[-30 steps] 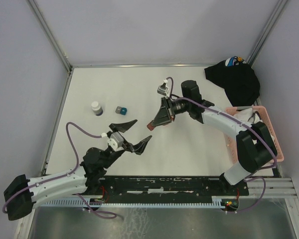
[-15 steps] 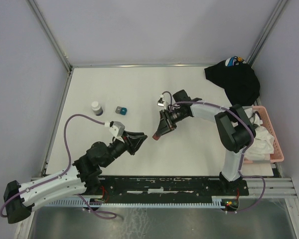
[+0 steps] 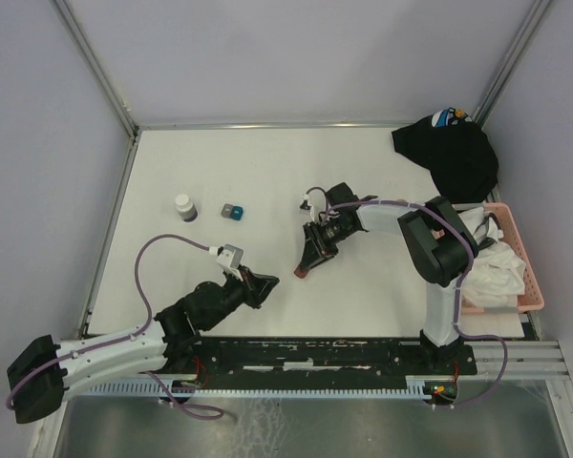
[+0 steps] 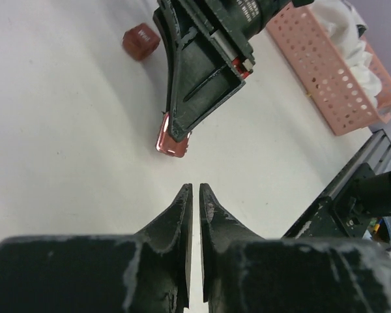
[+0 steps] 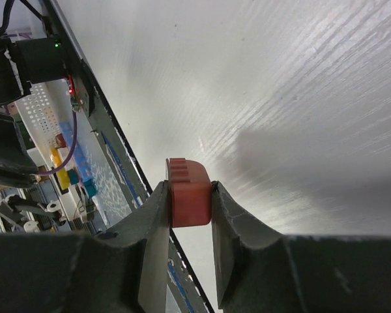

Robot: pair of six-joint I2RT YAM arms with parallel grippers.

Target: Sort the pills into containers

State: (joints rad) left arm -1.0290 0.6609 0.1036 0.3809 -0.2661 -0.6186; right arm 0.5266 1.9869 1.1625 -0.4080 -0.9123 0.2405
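Note:
My right gripper [image 3: 303,269] is shut on a small dark-red square container [image 5: 189,195], held just above the white table near its middle. In the left wrist view that container [image 4: 173,140] shows under the right gripper's black fingers. My left gripper [image 4: 195,189] is shut with nothing between its tips, a short way left of the held container [image 3: 300,273]. A second dark-red container [image 4: 141,42] lies farther back. A small vial [image 3: 184,207] stands at the left. No pills are in view.
A small teal box [image 3: 232,211] sits beside the vial. A pink slatted basket [image 3: 521,256] with white cloth stands at the right edge, and a black cloth [image 3: 454,157] lies behind it. The black base rail [image 3: 315,353] runs along the near edge.
My left gripper has gone from wide open to shut and come down closer to the table. The right gripper has come nearer and lower, still holding the dark-red container.

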